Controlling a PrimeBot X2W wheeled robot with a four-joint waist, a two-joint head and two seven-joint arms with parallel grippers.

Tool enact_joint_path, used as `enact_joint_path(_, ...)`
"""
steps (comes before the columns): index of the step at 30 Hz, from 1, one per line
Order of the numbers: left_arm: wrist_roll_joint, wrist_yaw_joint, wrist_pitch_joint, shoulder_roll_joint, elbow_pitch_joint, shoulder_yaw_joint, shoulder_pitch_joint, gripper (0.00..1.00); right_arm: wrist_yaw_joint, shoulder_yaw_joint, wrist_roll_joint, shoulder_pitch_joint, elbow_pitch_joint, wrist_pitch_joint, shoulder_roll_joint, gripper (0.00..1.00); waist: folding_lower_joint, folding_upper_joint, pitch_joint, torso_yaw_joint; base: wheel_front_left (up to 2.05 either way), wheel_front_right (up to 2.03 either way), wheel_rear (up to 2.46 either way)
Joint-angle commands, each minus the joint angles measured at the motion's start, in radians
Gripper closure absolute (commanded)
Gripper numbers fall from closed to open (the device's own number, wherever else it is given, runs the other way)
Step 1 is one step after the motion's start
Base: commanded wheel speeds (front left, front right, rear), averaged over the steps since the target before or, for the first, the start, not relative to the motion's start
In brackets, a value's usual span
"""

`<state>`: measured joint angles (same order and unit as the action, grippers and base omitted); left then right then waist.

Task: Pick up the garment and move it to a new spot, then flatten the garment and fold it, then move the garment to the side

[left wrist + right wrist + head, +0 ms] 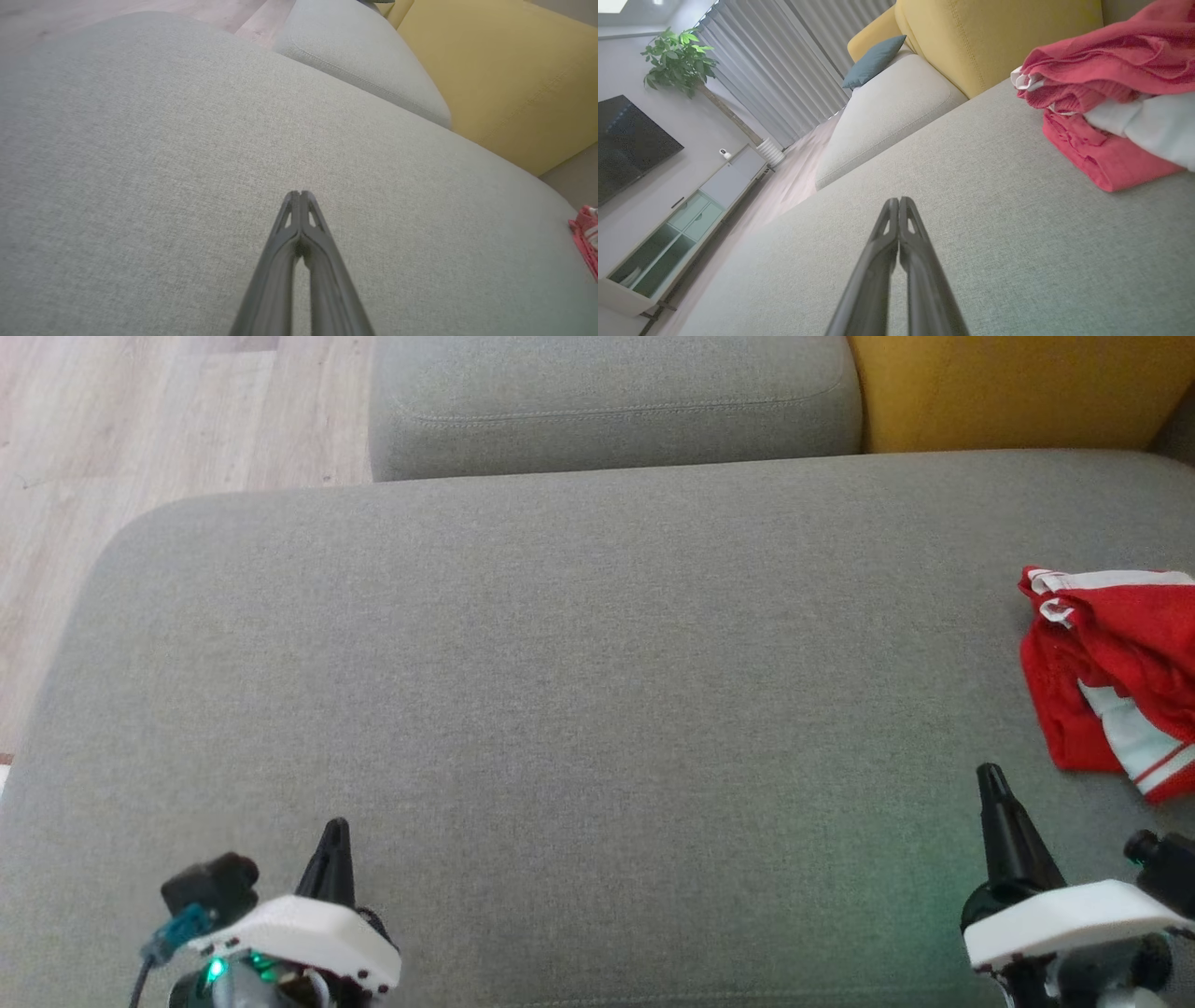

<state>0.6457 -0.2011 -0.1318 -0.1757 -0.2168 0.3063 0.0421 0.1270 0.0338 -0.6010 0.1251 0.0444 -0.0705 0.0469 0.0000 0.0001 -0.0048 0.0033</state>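
The garment (pixel 1111 663) is a crumpled heap of bright red cloth with white bands and a pale panel showing among its folds; one white-trimmed edge is turned up at the top of the heap. It lies at the far right of the wide grey seat cushion (pixel 560 663), partly cut off by the head view's edge, with the yellow sofa back (pixel 1008 392) beyond it. The right gripper (pixel 988 773) is near the heap but apart from it, its jaws pressed together on nothing. The left gripper (pixel 336 826) is well apart toward the cushion's other side, jaws likewise together and empty
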Motion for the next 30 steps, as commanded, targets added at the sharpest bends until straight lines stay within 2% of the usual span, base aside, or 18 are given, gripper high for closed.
enact_joint_path(1,0.030,0.010,0.008,-0.001,0.029,-0.034,-0.059,1.00,0.001,-0.003,-0.034,-0.062,-0.027,0.008,0.020,1.00,0.0000,-0.0001,0.000,0.000,0.00,0.00,0.00)
enact_joint_path(30,0.343,0.114,0.073,0.030,0.013,-0.145,-0.087,1.00,0.002,0.008,-0.362,-0.116,0.046,0.004,0.026,1.00,0.0000,-0.0001,0.003,-0.001,0.00,0.00,0.00)
